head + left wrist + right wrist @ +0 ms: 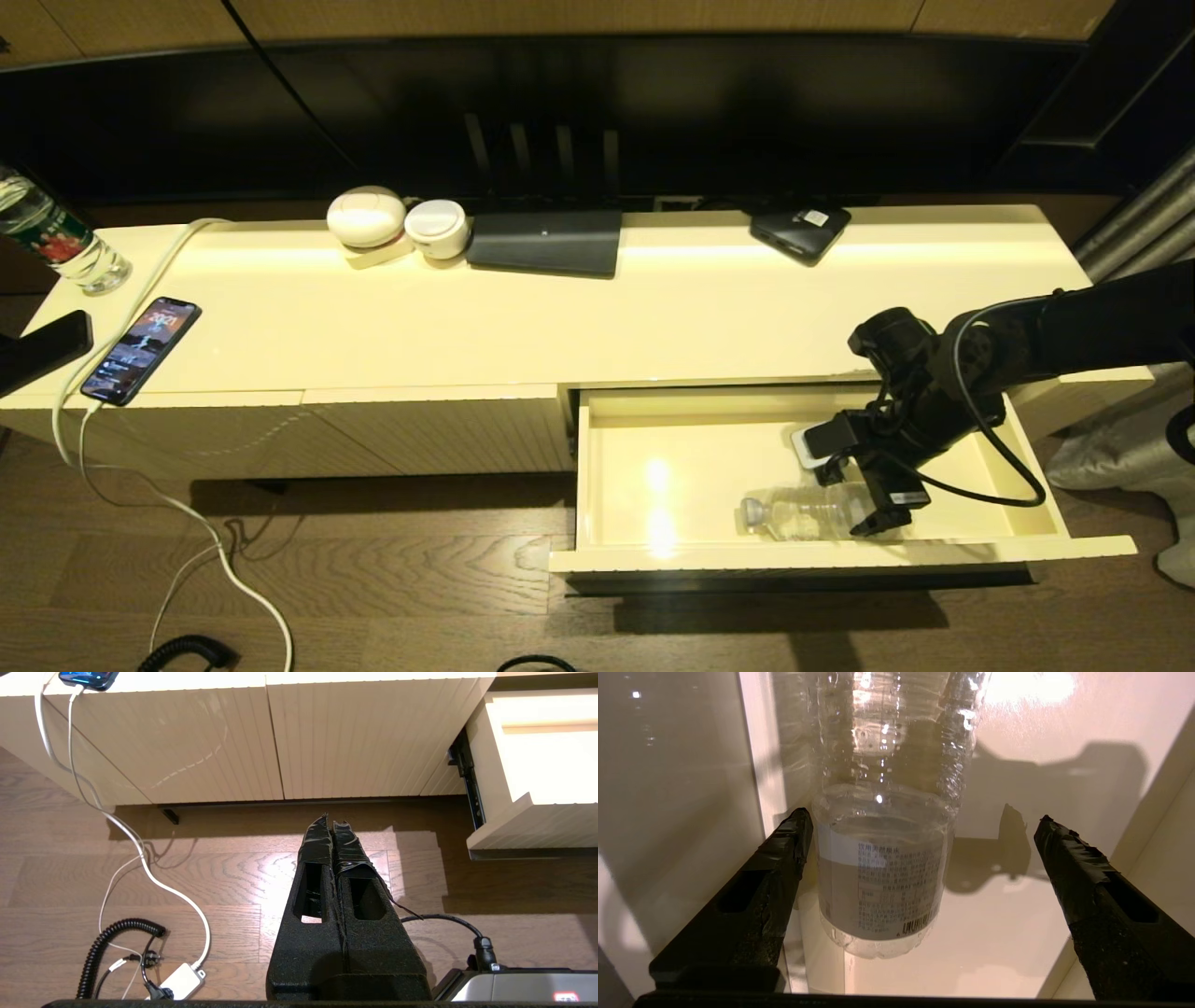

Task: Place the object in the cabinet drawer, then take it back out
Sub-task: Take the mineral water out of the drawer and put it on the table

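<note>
1. Lower right of the head view: the bottle [801, 513] lies on its side in the open drawer [653, 551], near its front wall.
2. The right claw [920, 858] straddles it, released; one finger [784, 858] seems to touch, so clenching may roll it.
3. Left claw [332, 826] parked, clenched, above the floor.

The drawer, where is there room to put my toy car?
The cabinet drawer has a bare floor on its left half, beside the water bottle. The right half is crowded: the right gripper is open around the bottle.
</note>
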